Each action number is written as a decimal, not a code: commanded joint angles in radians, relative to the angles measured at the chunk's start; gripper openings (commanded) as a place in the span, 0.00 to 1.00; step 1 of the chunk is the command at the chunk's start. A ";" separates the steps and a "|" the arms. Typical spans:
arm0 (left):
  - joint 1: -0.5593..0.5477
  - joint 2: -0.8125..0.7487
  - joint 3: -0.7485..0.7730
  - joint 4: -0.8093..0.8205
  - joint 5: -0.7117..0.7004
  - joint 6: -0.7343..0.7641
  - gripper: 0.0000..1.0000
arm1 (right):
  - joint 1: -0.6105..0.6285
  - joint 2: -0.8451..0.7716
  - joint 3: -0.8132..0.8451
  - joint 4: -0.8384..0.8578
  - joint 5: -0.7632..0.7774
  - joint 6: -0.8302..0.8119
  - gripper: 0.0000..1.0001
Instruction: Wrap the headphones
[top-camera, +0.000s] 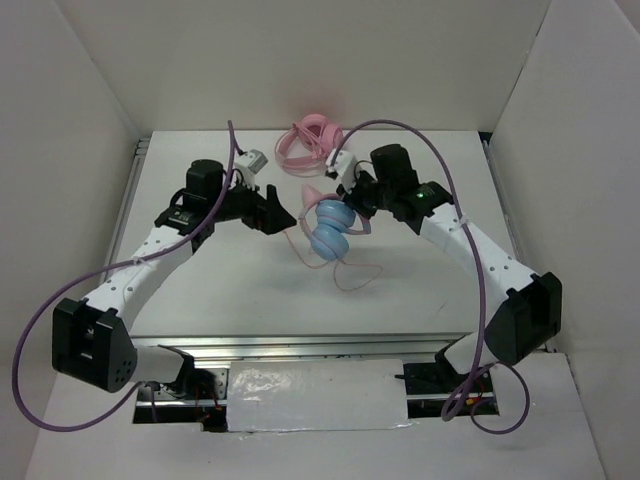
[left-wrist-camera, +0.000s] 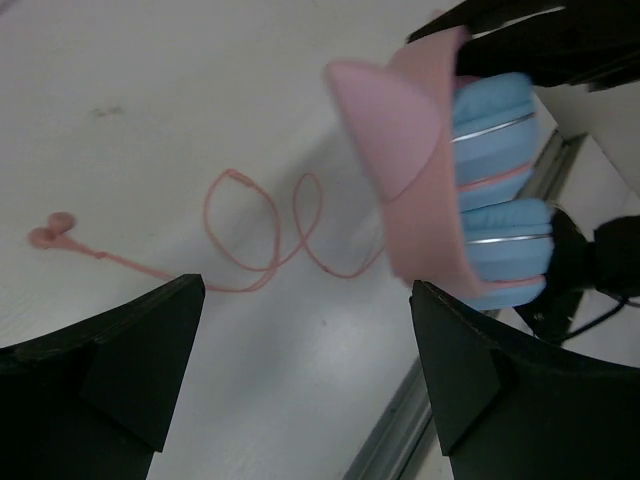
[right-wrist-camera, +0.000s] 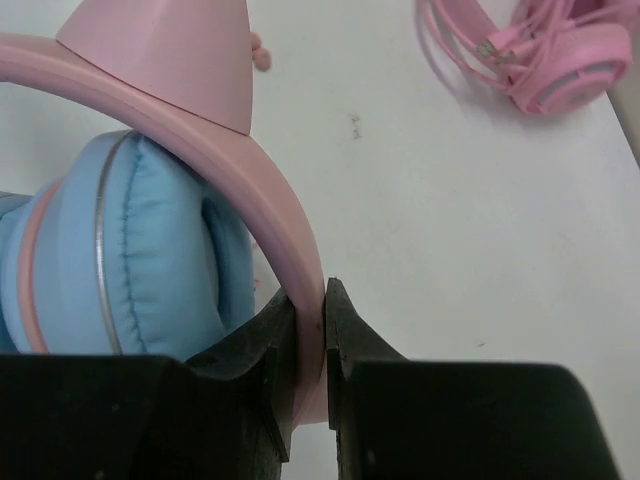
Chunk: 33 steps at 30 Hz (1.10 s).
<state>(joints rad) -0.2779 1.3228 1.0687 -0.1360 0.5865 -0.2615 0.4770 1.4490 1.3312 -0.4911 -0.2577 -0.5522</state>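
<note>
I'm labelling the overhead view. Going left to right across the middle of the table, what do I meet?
Left gripper → headphones → right arm's wrist. The right gripper overlaps the headphones, so it is left out.

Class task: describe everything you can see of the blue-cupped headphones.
The headphones have two padded light blue ear cups with silver rings, pressed together, and a smooth pink headband bearing a pointed cat ear. The right gripper is shut on the headband, at the middle of the table. Their thin pink cable lies there in loose loops, unwrapped, ending in a small plug.
</note>
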 joint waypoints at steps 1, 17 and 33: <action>-0.059 0.021 0.060 -0.011 0.145 0.022 0.98 | 0.050 0.039 0.055 -0.109 0.084 -0.167 0.00; -0.122 -0.037 0.022 -0.034 -0.027 0.013 0.94 | 0.172 -0.058 0.003 -0.004 0.141 -0.170 0.00; -0.201 -0.017 0.036 -0.051 -0.179 0.027 0.69 | 0.255 -0.075 -0.001 0.089 0.218 -0.081 0.00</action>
<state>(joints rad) -0.4339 1.3132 1.0786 -0.1616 0.5365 -0.2756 0.7071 1.3907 1.2877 -0.5117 -0.0399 -0.6945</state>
